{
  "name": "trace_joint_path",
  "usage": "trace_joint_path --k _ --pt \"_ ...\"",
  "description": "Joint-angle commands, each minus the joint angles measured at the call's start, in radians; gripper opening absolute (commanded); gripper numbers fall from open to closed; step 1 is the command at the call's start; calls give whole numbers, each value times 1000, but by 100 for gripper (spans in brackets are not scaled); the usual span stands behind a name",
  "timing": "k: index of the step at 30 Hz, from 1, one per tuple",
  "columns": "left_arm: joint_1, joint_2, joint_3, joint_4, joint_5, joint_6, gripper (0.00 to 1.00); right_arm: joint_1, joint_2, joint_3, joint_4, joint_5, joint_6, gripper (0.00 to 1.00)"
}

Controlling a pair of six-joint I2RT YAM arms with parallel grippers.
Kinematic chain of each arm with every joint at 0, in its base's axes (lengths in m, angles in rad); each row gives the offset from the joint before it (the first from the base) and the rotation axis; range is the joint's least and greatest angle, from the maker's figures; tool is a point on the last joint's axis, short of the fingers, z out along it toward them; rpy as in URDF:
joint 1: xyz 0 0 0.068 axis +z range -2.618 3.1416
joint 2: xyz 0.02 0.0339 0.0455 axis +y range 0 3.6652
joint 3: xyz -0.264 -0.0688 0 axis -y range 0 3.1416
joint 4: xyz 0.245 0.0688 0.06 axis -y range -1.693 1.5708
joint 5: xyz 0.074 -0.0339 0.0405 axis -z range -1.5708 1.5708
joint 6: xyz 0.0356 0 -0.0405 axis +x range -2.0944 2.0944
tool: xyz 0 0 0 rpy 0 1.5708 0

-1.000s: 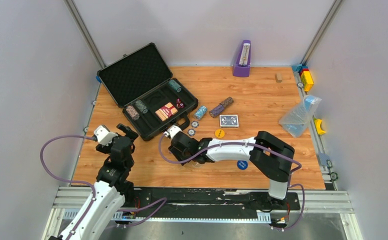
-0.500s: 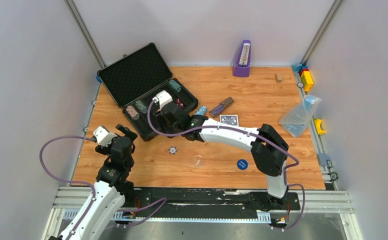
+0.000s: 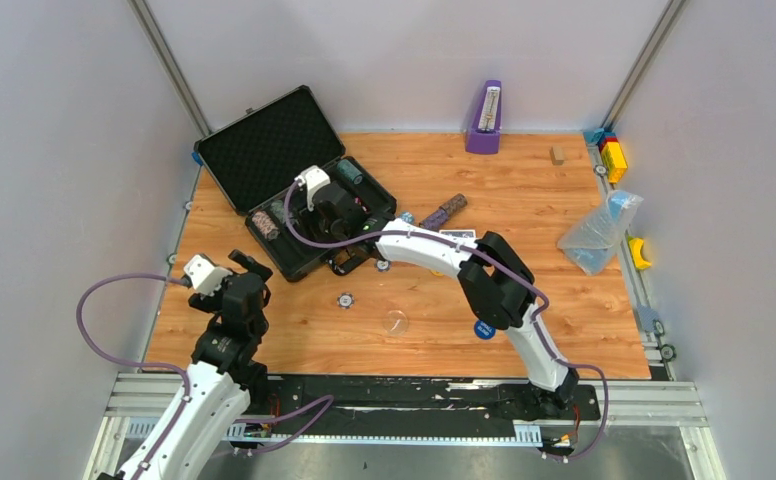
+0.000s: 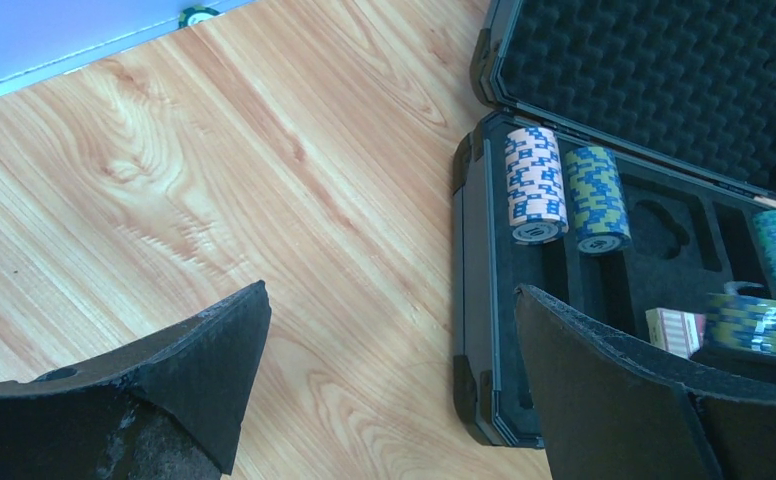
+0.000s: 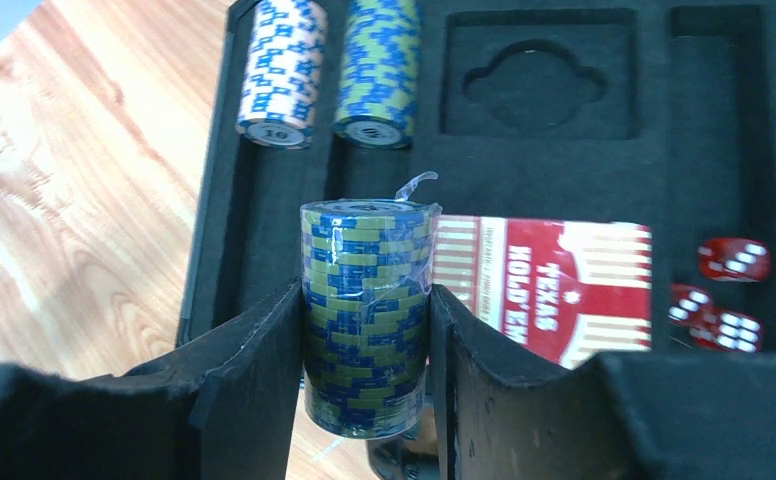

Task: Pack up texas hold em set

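olive-and-blue striped and wrapped in clear plastic, the chip roll (image 5: 366,320) sits clamped between the black pads of the right pincer (image 5: 364,300). its jaws stand about half apart and press the roll's sides. a second ago that pincer was low over the bare wood in front of the briefcase (image 3: 264,150). since then the arm has swung up and left, and the roll now hangs over the foam tray. it lines up with the channel that already holds a green-blue roll (image 5: 376,70), beside the pink roll (image 5: 282,70). the red card deck (image 5: 564,290) and red dice (image 5: 724,258) lie in their pockets to the right.

the carry looks done. what remains of this step, i judge, is lowering the roll into the free stretch of that channel and letting go; whether it is centred over the slot i cannot tell. the left pincer (image 4: 392,300) hangs wide open and empty near the case's front-left corner, unmoved.

out on the table (image 3: 524,190) lie a purple roll (image 3: 442,212), a second deck (image 3: 461,235) partly under the arm, a blue button (image 3: 483,328) and a small button (image 3: 345,299). packing looks roughly midway.
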Motion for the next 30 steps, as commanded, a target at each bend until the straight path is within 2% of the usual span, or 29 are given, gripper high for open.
trace_joint_path --k 1,8,15,17,18,20,21,23,26,30 --pt "2 -5 57 -18 -55 -41 100 11 32 105 173 -165 46 16" --pt "1 -21 57 -25 -60 -39 100 10 109 173 218 -259 103 19" --pt "1 -21 55 -16 -53 -30 100 4 185 249 226 -295 140 30" --pt "1 -21 54 -11 -48 -27 100 -9 196 256 250 -331 178 42" --pt "1 -21 52 -9 -46 -26 100 -16 201 257 270 -360 203 53" --pt "1 -21 52 -5 -41 -23 100 -27 211 273 284 -372 255 93" --pt "1 -21 50 -1 -39 -17 100 -31 212 285 265 -364 281 99" --pt "1 -21 47 15 -26 5 100 -39 198 289 242 -358 289 100" --pt "1 -21 44 68 38 69 100 -42 119 210 246 -329 268 100" --pt "2 -21 27 167 188 182 100 -42 -78 -16 277 -201 197 100"
